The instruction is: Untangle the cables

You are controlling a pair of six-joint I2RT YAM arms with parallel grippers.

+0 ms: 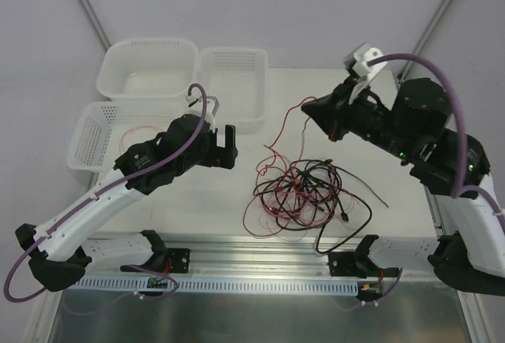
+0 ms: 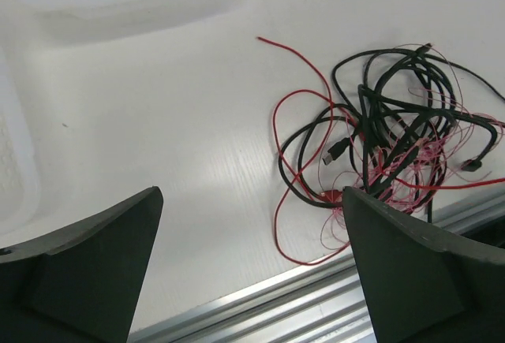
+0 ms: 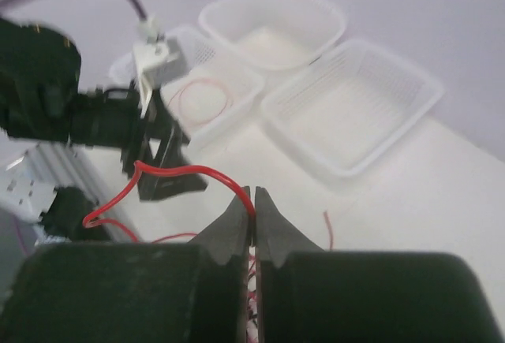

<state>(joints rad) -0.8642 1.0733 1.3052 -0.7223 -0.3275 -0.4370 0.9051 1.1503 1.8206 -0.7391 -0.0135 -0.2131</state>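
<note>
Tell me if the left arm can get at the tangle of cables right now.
Probably yes: the left gripper is open, and only bare table lies between it and the tangle of cables.

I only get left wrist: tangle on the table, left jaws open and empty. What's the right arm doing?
Observer: The right jaws are shut on a red wire, held above the table.
Operator: Is that wire clear of the tangle?
Observer: No. From the top view it runs down from the jaws and appears to go into the tangle.
Operator: Anything in the baskets yet?
Observer: One red loop lies in the near-left basket.
</note>
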